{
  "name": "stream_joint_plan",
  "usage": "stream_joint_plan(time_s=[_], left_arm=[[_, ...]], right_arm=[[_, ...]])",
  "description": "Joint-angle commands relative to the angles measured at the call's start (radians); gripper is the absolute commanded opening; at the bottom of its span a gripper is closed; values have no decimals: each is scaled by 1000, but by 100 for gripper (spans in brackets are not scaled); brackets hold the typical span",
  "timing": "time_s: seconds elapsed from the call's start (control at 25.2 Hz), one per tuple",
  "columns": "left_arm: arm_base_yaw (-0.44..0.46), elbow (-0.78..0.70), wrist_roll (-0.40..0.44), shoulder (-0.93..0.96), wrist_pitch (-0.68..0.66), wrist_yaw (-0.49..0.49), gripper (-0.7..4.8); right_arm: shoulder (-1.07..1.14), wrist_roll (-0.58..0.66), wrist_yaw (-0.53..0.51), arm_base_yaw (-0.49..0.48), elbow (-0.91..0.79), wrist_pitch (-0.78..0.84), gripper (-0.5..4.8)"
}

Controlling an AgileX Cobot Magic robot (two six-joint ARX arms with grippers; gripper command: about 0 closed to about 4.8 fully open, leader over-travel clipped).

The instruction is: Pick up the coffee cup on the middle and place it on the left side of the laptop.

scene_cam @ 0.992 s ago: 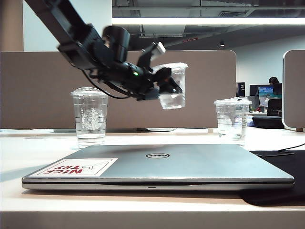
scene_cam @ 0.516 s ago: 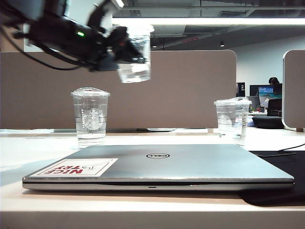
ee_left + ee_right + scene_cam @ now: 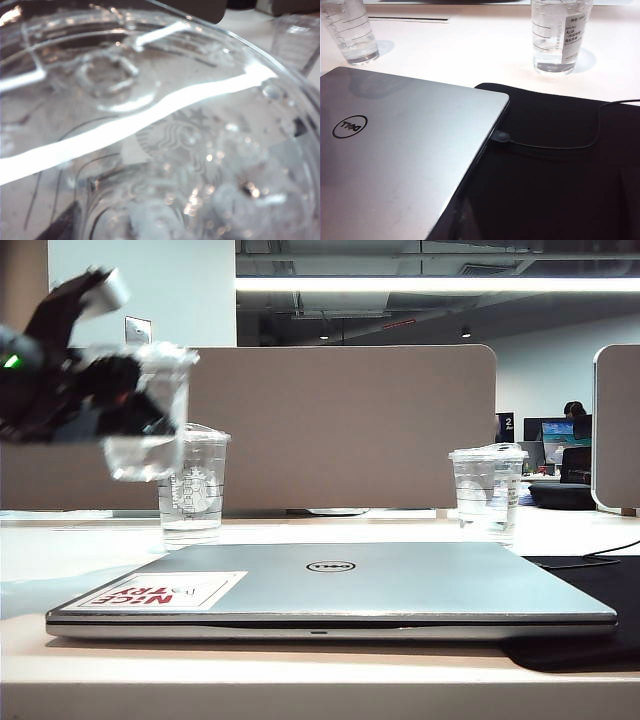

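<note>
Left tool (image 3: 125, 415) carries the coffee cup (image 3: 150, 415) in the air, off to the left of the laptop (image 3: 335, 590)

The left tool pinches the coffee cup by its side, holding it roughly upright and clear of the desk (image 3: 300, 532); a little liquid sits in the cup's bottom. Just behind and below the held cup stands the dome-lidded Starbucks cup (image 3: 192, 485), partly overlapped by it in the exterior view. In the left wrist view the coffee cup's flat clear lid (image 3: 150, 100) fills nearly everything, so the fingers themselves are hidden there. The closed laptop lies below and to the right of the tool, its red-lettered sticker (image 3: 160, 591) at the near corner. Far to the right stands a third clear cup (image 3: 487, 490). The right tool is in no view; whether it is spread cannot be told. Its wrist camera looks over the laptop's corner, a black mat (image 3: 555, 170) and a thin cable (image 3: 560, 145)
</note>
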Motion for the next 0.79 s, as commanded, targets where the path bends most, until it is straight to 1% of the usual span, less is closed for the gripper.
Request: stream_joint_plan(time_s=[0.04, 0.12, 0.28, 0.36, 0.48, 0.56, 0.63, 0.75, 0.79], left_arm=[[31, -82, -10, 10, 87, -82, 293], [56, -125, -24, 29, 137, -85, 293], [91, -159, -56, 111, 242, -80, 293], [90, -159, -69, 212, 351, -52, 293], [90, -159, -105, 340, 481, -51, 293], [90, -159, -123, 389, 528, -51, 293], [90, -159, -123, 433, 574, -51, 294], [90, -159, -122, 454, 591, -51, 297], [90, -159, -122, 454, 590, -51, 307]], right_arm=[[-2, -3, -2, 2, -4, 18, -5], [-2, -3, -1, 2, -4, 18, -5], [-2, -3, -2, 2, -4, 17, -5], [-2, -3, -2, 2, -4, 18, -5], [-2, -3, -2, 2, -4, 18, -5], [-2, -3, -2, 1, -4, 18, -5], [-2, -3, -2, 1, -4, 18, -5], [-2, -3, -1, 0, -4, 18, -5], [-2, -3, -1, 0, -4, 18, -5]])
